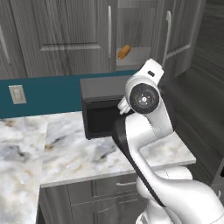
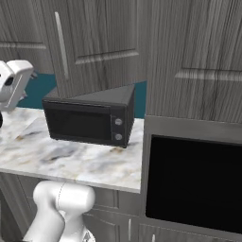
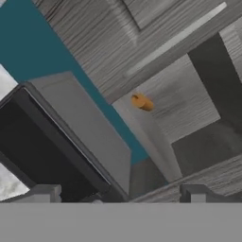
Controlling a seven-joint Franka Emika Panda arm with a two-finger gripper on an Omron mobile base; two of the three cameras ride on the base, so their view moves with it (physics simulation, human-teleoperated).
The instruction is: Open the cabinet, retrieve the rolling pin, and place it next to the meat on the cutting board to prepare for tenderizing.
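The cabinet (image 1: 65,35) hangs above the microwave; its left door is shut and its right door (image 1: 175,35) is swung open. On the grey shelf inside lies the rolling pin (image 1: 124,52), a small orange-tan cylinder, also seen in the hand view as the rolling pin (image 3: 142,102) beside the cabinet (image 3: 184,99) opening. My gripper (image 3: 122,194) is open with nothing between its fingertips (image 3: 45,193), and it points forward at the cabinet from in front. The meat and the cutting board are out of view.
A black microwave (image 1: 103,109) stands on the marble counter (image 1: 74,157) right under the open cabinet, close below my hand. In the right base view the microwave (image 2: 90,118) sits left of a black built-in oven (image 2: 194,184). Grey drawers (image 1: 109,188) run under the counter.
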